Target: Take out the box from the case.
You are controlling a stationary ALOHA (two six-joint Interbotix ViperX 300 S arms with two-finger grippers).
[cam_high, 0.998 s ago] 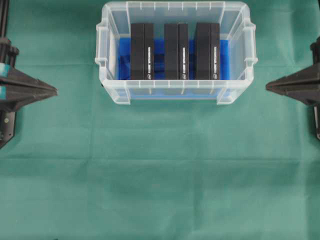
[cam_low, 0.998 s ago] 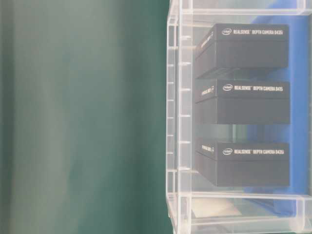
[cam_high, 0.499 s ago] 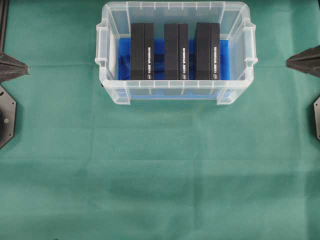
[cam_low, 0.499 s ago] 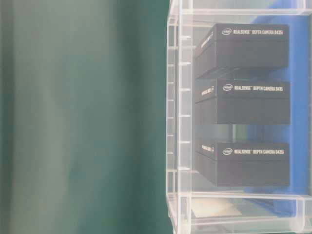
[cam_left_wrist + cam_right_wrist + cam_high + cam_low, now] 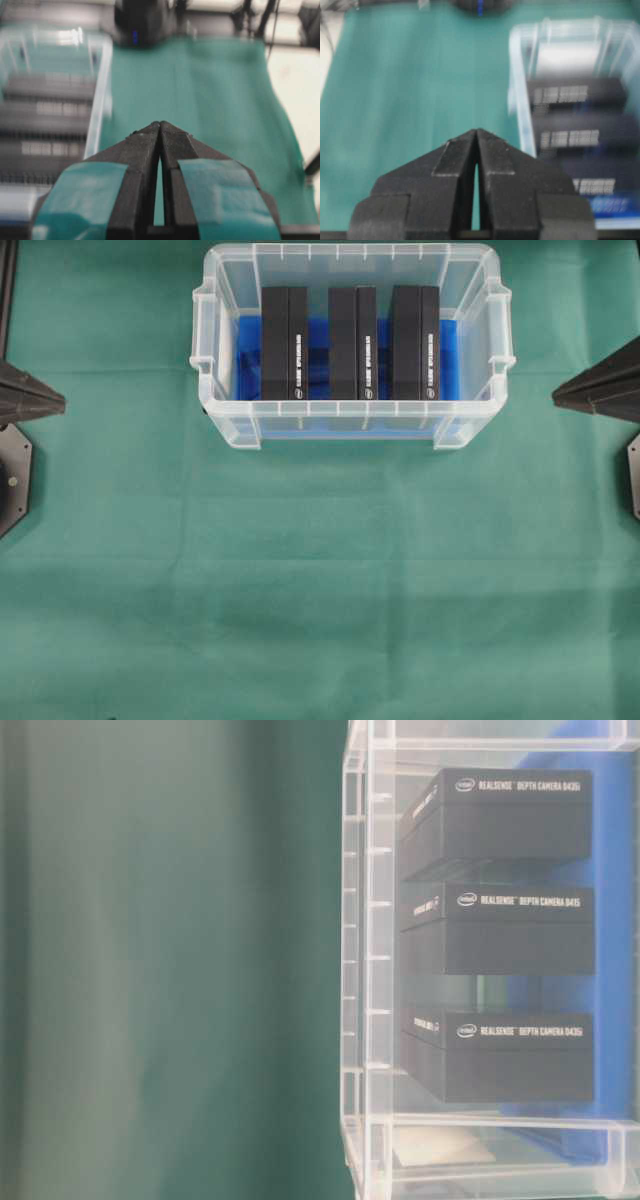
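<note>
The case (image 5: pixel 205 340) is a clear plastic bin at the far middle of the green cloth, with a blue lining (image 5: pixel 318 340). Three black boxes stand on edge inside it, side by side: left (image 5: pixel 284 342), middle (image 5: pixel 352 342), right (image 5: pixel 414 342). The table-level view shows the case (image 5: pixel 365 970) and their printed labels, such as the top box (image 5: pixel 497 815). My left gripper (image 5: pixel 62 398) (image 5: pixel 160 123) is shut and empty at the left edge, well apart from the case. My right gripper (image 5: pixel 555 395) (image 5: pixel 477 131) is shut and empty, just right of the case.
Green cloth (image 5: pixel 330 590) covers the whole table in front of the case. Black arm base plates sit at the left edge (image 5: pixel 10 475) and the right edge (image 5: pixel 635 475). The case wall (image 5: pixel 520 115) shows blurred beside the right gripper.
Both grippers drew outward and toward the far side from a second ago, then came back a little inward. Both stayed shut. The case and boxes have not moved.
</note>
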